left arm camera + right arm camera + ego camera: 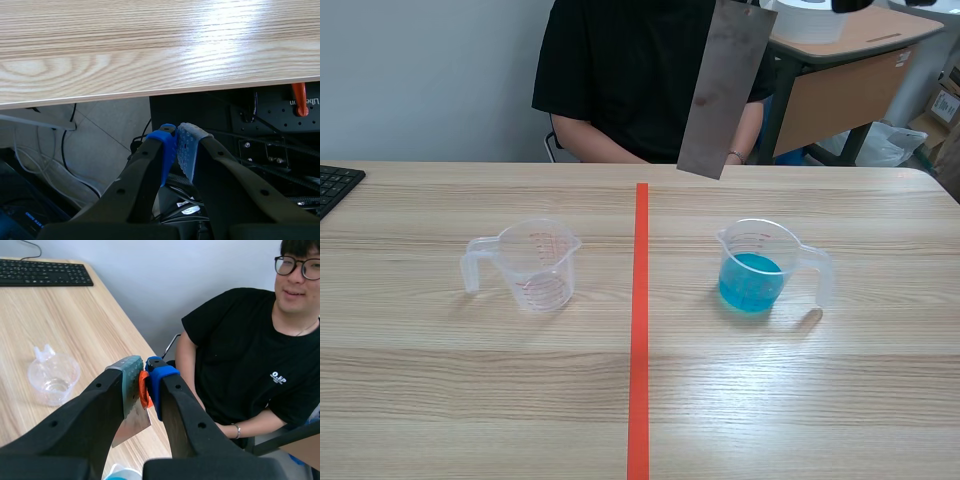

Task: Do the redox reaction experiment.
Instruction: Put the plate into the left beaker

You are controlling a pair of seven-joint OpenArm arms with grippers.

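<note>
— What's in front of me?

— A pale wooden table [470,400] in an office room, with a red tape line [640,330] running down its middle. Take the blue cup [755,270] as your mark. It is a clear measuring cup with a handle, partly filled with blue liquid, standing near the line on the right arm's side.

— And the other cup?

— The empty cup [525,265] stands across the line from the blue cup, well apart and level with it. Its handle is turned away from the blue cup.

— Where's the strip?

— Your metal strip [723,85] hangs high over the blue cup, clear of it and slightly tilted. The scene view shows its grey length but not what holds it. The right wrist view shows that your right gripper [146,375] is clamped on the strip's upper end, a pad on each face. The blue cup's rim just shows beneath.

— My left?

— Only its own wrist view shows it. Your left gripper [179,135] has its pads pressed together with nothing between them. It hangs just off the table's near edge, above cables [50,165] on the floor.

— Anyone around?

— A person [630,70] in a black shirt sits across the table, beyond the blue cup. A keyboard [335,185] lies far past the empty cup, at the table's corner.
</note>
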